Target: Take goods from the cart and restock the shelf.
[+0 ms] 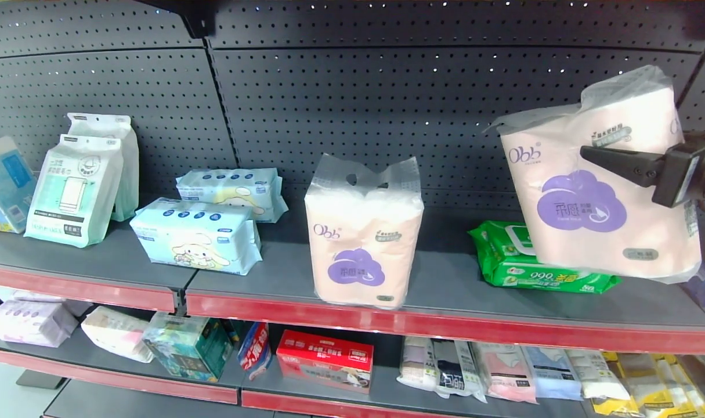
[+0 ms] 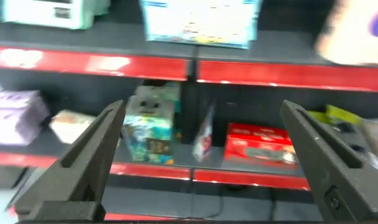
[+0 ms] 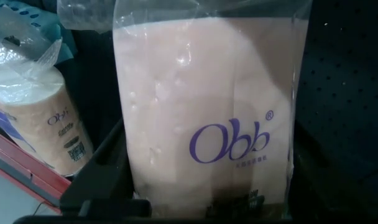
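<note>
— Where is the right gripper (image 1: 604,158) sitting in the head view?

— At about three o'clock, near the edge; its fingers (image 1: 625,164) are pinching a held tissue pack (image 1: 596,220), pink with a purple cloud; one dark finger is lying across the pack's front (the other is hiding behind it); the pack is hanging tilted, its top leaning towards eleven o'clock.

— And where is it hanging against the shelf (image 1: 445,284)?

— Over the shelf's right part, in front of the pegboard back (image 1: 358,98); a green wipes pack (image 1: 503,264) is lying flat at seven o'clock of it, partly covered by it; whether the two are touching, I cannot tell.

— Is anything like it standing there?

— A standing tissue pack (image 1: 361,238) of the same kind is sitting upright at the shelf's front edge, at nine o'clock of the held one and well apart from it; farther towards nine o'clock two blue-and-white packs (image 1: 195,235) are lying one behind the other; beyond them two mint pouches (image 1: 76,188) are standing upright.

— What is the left gripper (image 2: 201,162) doing?

— Its two fingers are spreading wide apart; it is facing the lower shelf (image 2: 251,177), where a red box (image 2: 260,146) and a teal box (image 2: 148,130) are sitting near each other; in the head view the red box is lying at six o'clock of the standing pack.
</note>
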Robot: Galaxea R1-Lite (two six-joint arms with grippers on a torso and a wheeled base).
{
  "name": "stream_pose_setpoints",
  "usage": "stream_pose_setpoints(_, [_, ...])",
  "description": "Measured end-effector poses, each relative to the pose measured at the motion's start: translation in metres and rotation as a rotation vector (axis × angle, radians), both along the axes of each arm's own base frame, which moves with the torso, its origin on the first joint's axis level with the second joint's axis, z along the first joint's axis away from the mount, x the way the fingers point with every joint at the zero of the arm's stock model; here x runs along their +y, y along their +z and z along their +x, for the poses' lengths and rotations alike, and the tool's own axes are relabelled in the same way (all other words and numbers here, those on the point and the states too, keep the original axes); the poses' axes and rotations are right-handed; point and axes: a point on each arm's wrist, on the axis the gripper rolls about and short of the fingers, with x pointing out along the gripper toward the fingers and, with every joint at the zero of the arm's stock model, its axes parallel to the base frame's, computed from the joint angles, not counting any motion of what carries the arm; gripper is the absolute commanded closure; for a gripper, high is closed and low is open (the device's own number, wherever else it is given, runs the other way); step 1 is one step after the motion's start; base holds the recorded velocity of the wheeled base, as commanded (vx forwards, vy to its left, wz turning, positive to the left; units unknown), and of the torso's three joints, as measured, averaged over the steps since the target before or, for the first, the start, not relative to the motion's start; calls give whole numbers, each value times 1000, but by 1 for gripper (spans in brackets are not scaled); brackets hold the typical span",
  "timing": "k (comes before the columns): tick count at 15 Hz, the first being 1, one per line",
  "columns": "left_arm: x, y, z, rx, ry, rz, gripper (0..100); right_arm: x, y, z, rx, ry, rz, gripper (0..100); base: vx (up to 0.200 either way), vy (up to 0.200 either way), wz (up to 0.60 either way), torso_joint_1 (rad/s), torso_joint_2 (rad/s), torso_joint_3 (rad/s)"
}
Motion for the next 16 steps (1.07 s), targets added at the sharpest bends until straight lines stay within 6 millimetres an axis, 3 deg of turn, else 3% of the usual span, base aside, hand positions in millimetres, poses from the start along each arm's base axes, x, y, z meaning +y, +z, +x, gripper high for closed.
stream_pose_setpoints(10, [-3,1,4,83,235,37,0,0,-6,9,28,-5,0,100,0,0,0,0,0,0])
stream_pose_setpoints(16, [-7,-4,-5,-24,29,-39,0,0,-7,10,33,-9,-1,100,0,0,0,0,0,0])
